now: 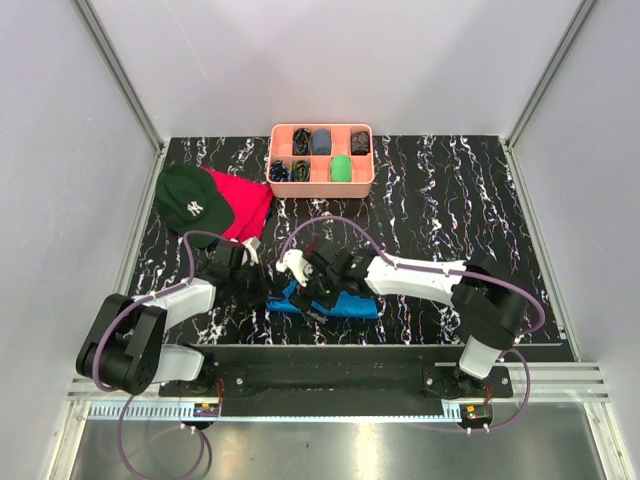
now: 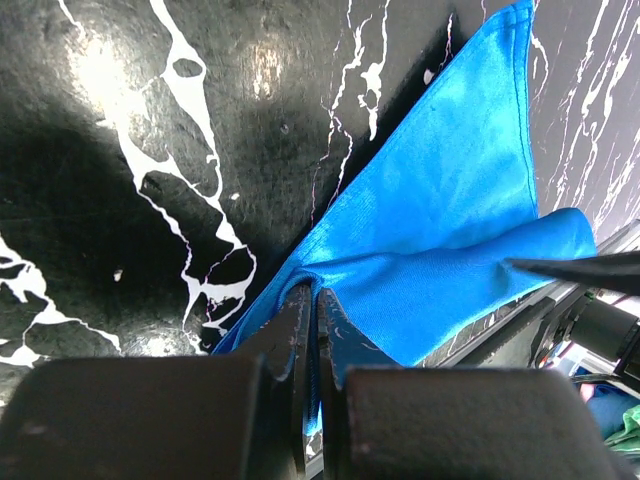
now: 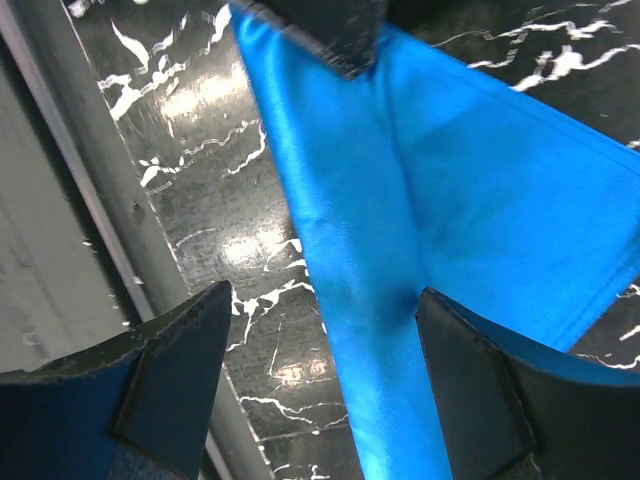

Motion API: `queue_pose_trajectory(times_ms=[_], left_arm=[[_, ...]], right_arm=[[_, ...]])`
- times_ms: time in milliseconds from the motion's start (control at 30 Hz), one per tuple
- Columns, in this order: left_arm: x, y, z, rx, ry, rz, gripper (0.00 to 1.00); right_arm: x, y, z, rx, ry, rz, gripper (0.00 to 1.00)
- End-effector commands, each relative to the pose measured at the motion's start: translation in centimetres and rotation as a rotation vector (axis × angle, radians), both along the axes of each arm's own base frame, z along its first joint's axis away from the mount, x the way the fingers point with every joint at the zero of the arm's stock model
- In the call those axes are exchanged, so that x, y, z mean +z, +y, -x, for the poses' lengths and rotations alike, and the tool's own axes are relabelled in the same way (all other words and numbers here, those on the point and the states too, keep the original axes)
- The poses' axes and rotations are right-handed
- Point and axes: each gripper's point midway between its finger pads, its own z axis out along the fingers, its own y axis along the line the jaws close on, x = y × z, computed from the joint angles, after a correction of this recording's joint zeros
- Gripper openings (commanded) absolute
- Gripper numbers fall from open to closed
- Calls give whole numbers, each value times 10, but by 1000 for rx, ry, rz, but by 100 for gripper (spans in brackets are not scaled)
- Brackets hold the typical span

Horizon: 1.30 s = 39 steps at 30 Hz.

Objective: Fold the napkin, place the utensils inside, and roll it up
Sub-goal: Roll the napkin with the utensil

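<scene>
Napkin (image 1: 335, 303) cloth of bright blue is seen bunched into a loose fold at the near middle of the bench (image 1: 450, 200), just ahead of the arm bases. It is judged thin, light and limp, with a matte woven surface, so it is best taken by a pinched corner or hem and drawn taut, not pushed. One corner is clamped between the closed fingers of the left tool (image 2: 312, 300), and the napkin (image 2: 440, 220) is pulled up from there into a raised ridge. The right tool (image 3: 320, 320) is held with its jaws wide apart, straddling a narrow band of the napkin (image 3: 450, 200); no contact with the cloth can be made out. The utensils cannot be picked out with certainty in any view. At the far edge, a pink tray (image 1: 322, 128) with several compartments is set well apart from the napkin; small dark items, one grey-blue item and one green item (image 1: 341, 168) are held in separate compartments. Beside it to the left, a dark green cap (image 1: 192, 200) is laid over a red cloth (image 1: 248, 205).
</scene>
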Motion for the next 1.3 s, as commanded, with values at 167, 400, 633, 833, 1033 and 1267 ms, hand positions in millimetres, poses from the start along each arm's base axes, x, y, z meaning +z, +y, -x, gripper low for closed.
queue_pose_trajectory(times_ms=[167, 400, 633, 833, 1033, 1267], left_arm=[[-14, 10, 2, 4, 38, -80, 0], [-13, 8, 0, -6, 34, -72, 0], [-3, 0, -8, -32, 1, -34, 2], [20, 2, -32, 0, -83, -46, 39], [36, 17, -45, 48, -155, -97, 56], [35, 17, -37, 51, -191, -69, 57]], right_arm=[[-14, 1, -17, 21, -155, 51, 83], [-30, -1, -10, 43, -105, 81, 79], [-51, -10, -11, 10, -73, 176, 52], [-62, -25, 2, -33, 71, 251, 35], [-61, -30, 18, -47, 314, 252, 33], [-50, -21, 32, -29, 582, 137, 33]])
